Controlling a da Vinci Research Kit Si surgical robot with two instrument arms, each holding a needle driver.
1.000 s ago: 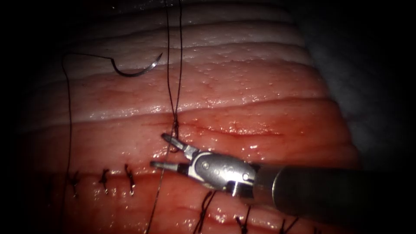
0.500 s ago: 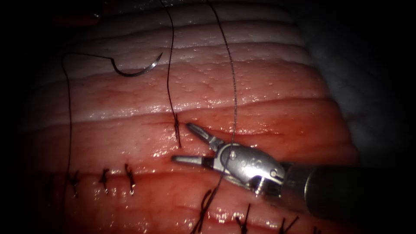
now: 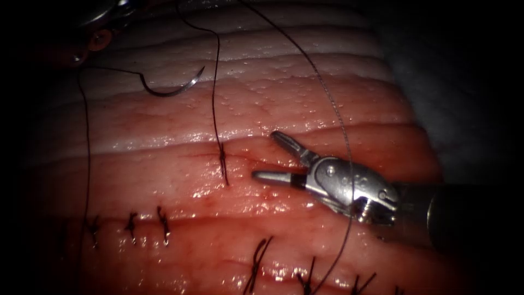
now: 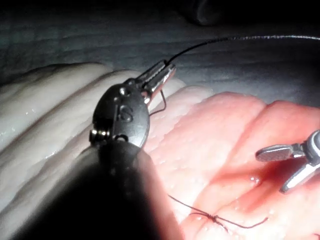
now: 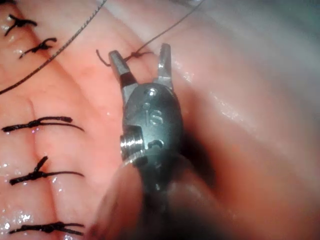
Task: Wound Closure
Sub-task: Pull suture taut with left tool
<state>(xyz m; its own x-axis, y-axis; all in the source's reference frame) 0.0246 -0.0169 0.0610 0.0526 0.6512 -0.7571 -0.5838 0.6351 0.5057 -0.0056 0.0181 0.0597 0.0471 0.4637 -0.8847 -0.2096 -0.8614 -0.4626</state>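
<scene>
Where the endoscope looks down on the tissue (image 3: 327, 98), the right tool (image 3: 271, 155) lies just right of a fresh knot (image 3: 222, 158) at the cut (image 3: 305, 164), its jaws spread wide and holding nothing. A short tail hangs below the knot, and one strand of thread (image 3: 215, 82) rises from it toward the upper edge. A second strand (image 3: 327, 93) sweeps from the top across the right tool's body and down to the lower edge. The needle (image 3: 172, 89) lies free on the pale tissue well left of and above the knot, not in the tissue and held by neither tool, its own thread trailing down the left side. Finished stitches (image 3: 131, 223) run along the lower part. The left tool (image 3: 103, 22) is dimly seen at the upper left corner.

In the left wrist view, the left tool (image 4: 160, 77) has its jaws closed on the thread (image 4: 240, 39), which curves slack away from the tips. The knot (image 4: 215, 218) sits on the red tissue, and the right tool's open tips (image 4: 280, 165) lie near it.

In the right wrist view, the right tool (image 5: 141, 62) holds its jaws wide apart, empty, with the knot (image 5: 134, 54) just beyond the tips. Dark stitches (image 5: 40, 122) cross the tissue (image 5: 240, 100) beside it.
</scene>
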